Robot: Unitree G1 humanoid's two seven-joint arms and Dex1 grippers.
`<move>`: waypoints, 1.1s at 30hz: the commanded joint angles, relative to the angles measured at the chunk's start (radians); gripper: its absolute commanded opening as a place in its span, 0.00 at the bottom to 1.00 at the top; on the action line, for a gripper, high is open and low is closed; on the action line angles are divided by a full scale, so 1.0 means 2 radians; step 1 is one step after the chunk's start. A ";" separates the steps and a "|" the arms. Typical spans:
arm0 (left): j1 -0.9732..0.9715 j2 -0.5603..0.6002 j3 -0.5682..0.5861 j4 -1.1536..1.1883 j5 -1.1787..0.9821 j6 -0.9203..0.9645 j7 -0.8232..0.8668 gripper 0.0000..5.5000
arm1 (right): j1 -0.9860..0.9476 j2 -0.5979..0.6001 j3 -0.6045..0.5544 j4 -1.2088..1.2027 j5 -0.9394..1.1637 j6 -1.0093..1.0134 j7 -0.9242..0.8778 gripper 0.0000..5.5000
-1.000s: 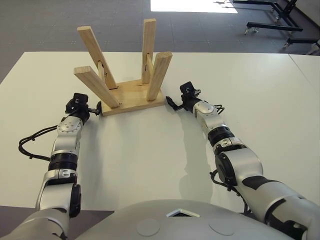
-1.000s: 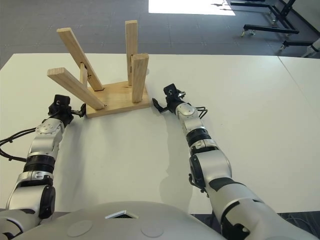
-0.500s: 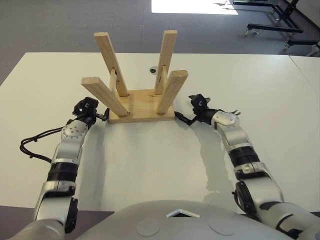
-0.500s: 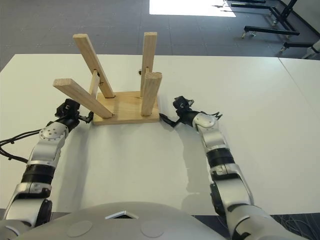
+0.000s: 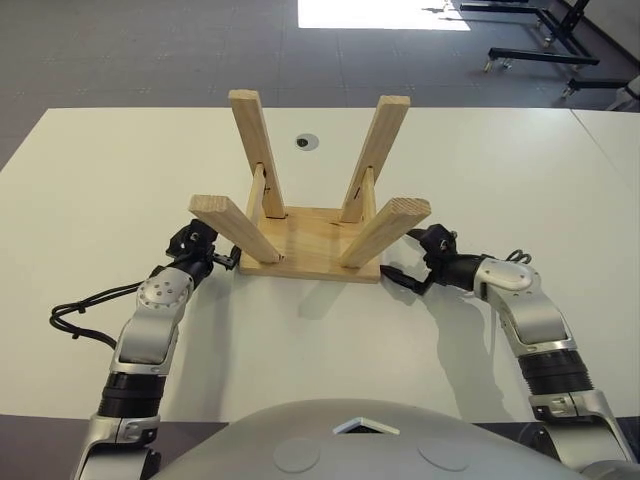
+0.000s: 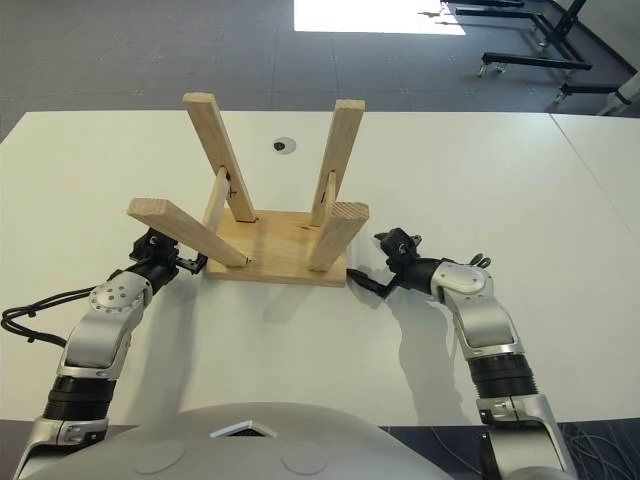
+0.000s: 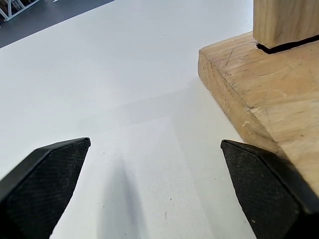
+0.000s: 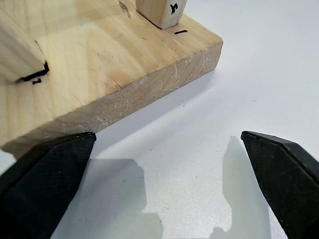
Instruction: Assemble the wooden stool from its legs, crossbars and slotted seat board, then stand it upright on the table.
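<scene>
The wooden stool lies upside down on the white table point(image 5: 120, 180), its seat board point(image 5: 310, 250) flat and its legs point(image 5: 257, 155) splayed upward, with crossbars between them. My left gripper point(image 5: 225, 258) sits at the board's left end, open; in the left wrist view the board's corner point(image 7: 259, 84) lies just beyond one of the fingers point(image 7: 269, 184). My right gripper point(image 5: 400, 278) is low at the board's right end, also open, and the right wrist view has the board's edge point(image 8: 99, 64) just ahead of the gripper point(image 8: 168, 134).
A small round hole point(image 5: 303, 142) marks the table behind the stool. A black cable point(image 5: 75, 315) loops beside my left arm. Metal frames point(image 5: 540, 45) stand on the floor beyond the far right corner. Open table surface lies to both sides.
The stool has slid toward me and to the right, turning so its legs face me squarely. Both grippers have come back with it, staying at the board's two ends.
</scene>
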 commanded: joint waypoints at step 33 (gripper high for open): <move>-0.122 0.254 0.114 0.021 -0.356 -0.002 -0.558 0.88 | -0.058 -0.101 -0.100 -0.156 0.315 0.093 0.209 0.98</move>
